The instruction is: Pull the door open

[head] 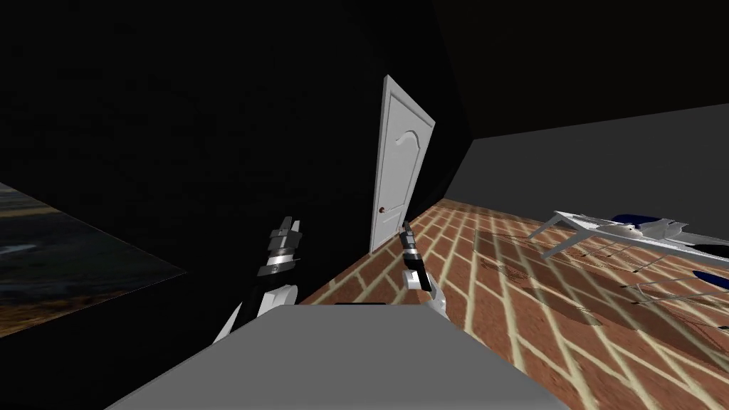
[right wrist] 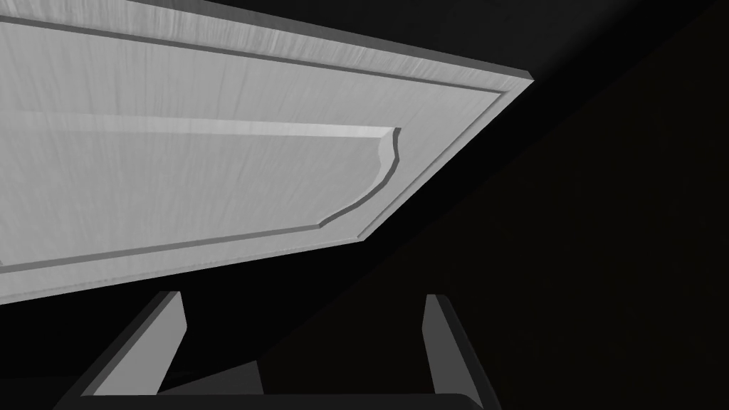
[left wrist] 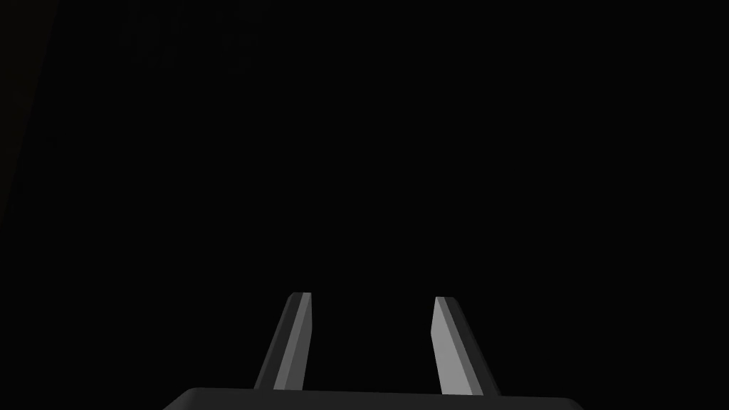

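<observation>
A white panelled door [head: 400,167] stands ahead in a dark wall, with a small dark knob [head: 383,210] low on its left side. My right gripper [head: 406,228] is raised in front of the door's lower right corner, short of it and to the right of the knob. The right wrist view looks along the door's upper panel [right wrist: 213,171], and the right gripper [right wrist: 302,302] is open with nothing between its fingers. My left gripper [head: 292,226] is held up further left against the dark wall. The left wrist view shows the left gripper [left wrist: 371,299] open and empty.
A brick-patterned floor [head: 512,299] runs from the door to the right. A light grey low table frame [head: 619,231] with dark blue shapes around it stands at the far right. A dim landscape picture hangs on the wall at the far left.
</observation>
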Robot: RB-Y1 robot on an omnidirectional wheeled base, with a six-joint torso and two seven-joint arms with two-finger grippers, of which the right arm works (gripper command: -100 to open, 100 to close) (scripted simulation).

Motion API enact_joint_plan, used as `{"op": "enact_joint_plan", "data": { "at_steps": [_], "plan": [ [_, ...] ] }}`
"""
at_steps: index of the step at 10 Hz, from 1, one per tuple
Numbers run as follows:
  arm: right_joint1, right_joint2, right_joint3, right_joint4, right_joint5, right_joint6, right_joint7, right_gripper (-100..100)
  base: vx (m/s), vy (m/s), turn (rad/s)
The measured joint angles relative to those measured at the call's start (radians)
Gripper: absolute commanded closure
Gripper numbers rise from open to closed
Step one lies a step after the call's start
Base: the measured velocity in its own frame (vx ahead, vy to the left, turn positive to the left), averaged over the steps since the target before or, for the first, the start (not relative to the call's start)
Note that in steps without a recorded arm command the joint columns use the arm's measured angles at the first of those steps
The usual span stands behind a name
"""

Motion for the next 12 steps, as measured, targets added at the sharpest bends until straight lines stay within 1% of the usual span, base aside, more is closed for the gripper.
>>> {"op": "enact_joint_plan", "data": {
  "at_steps": [1,2,4,5,6,7,9,11,12],
  "plan": [
    [-0.009,-0.003,0.002,0.029,0.001,-0.007,-0.004,-100,0.058,-0.106,0.157],
    [-0.015,-0.004,0.005,0.049,0.003,-0.009,-0.007,-100,0.079,-0.115,0.142],
    [-0.041,-0.01,0.005,0.107,0.004,-0.014,-0.015,-100,0.05,-0.122,0.144],
    [-0.056,-0.014,0.005,0.133,0.004,-0.014,-0.019,-100,0.035,-0.112,0.146],
    [-0.062,-0.02,0.006,0.151,0.003,-0.014,-0.026,-100,0.048,-0.108,0.108],
    [-0.069,-0.022,0.007,0.17,0.004,-0.011,-0.03,-100,0.061,-0.1,0.154],
    [-0.095,-0.026,0.009,0.227,0.006,-0.017,-0.036,-100,0.04,-0.11,0.156],
    [-0.111,-0.033,0.011,0.267,0.007,-0.016,-0.045,-100,0.03,-0.115,0.132],
    [-0.124,-0.034,0.012,0.3,0.008,-0.022,-0.048,-100,0.023,-0.116,0.132]
  ]
}}
